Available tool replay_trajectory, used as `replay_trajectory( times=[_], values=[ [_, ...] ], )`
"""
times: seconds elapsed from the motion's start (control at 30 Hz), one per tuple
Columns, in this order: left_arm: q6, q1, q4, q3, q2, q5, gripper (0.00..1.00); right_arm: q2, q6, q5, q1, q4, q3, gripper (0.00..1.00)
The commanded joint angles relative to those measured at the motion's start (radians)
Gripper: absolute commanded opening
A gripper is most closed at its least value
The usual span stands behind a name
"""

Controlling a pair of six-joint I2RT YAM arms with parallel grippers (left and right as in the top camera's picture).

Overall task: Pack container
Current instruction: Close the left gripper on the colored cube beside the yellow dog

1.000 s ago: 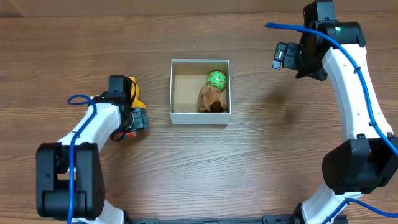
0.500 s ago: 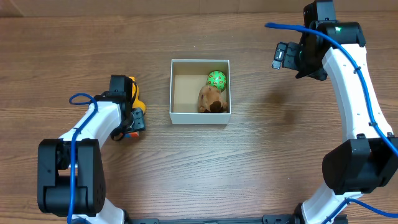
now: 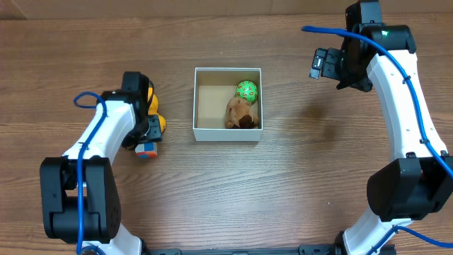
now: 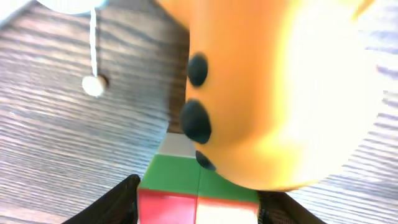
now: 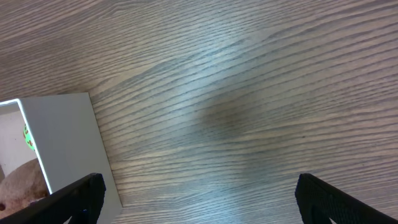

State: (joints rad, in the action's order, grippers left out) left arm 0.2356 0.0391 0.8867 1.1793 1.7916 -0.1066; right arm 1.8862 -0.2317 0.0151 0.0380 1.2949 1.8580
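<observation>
Container (image 3: 228, 134) sits well off to the right of the left gripper (image 4: 198, 213) fingers, green ball (image 3: 247, 90) and brown plush (image 3: 241, 112) in its right half. Fingers look part closed around the colour cube (image 3: 146, 149), with the orange toy (image 4: 273, 93) touching just ahead. Best to lift straight up, clear of the toy, then over the near wall into the bare left half. Right gripper (image 5: 199, 199) gapes wide and empty.

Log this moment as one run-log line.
left gripper: jaws around cube, grip unclear | box: holds green ball, brown plush | orange toy: beside cube, outside box | right gripper: open, above table
</observation>
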Motion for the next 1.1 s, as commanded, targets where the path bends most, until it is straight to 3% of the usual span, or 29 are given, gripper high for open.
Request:
replay_trajectory(
  times=[0.0, 0.2, 1.07],
  values=[
    [-0.011, 0.0, 0.012, 0.042, 0.012, -0.008, 0.61, -0.024, -0.005, 0.009, -0.006, -0.003, 0.014, 1.0],
    [0.001, 0.0, 0.011, 0.021, 0.013, 0.015, 0.73, -0.024, -0.005, 0.009, -0.006, -0.003, 0.014, 1.0],
    [0.015, 0.0, -0.2, -0.151, 0.015, 0.021, 0.73, -0.024, -0.005, 0.009, -0.006, -0.003, 0.014, 1.0]
  ],
)
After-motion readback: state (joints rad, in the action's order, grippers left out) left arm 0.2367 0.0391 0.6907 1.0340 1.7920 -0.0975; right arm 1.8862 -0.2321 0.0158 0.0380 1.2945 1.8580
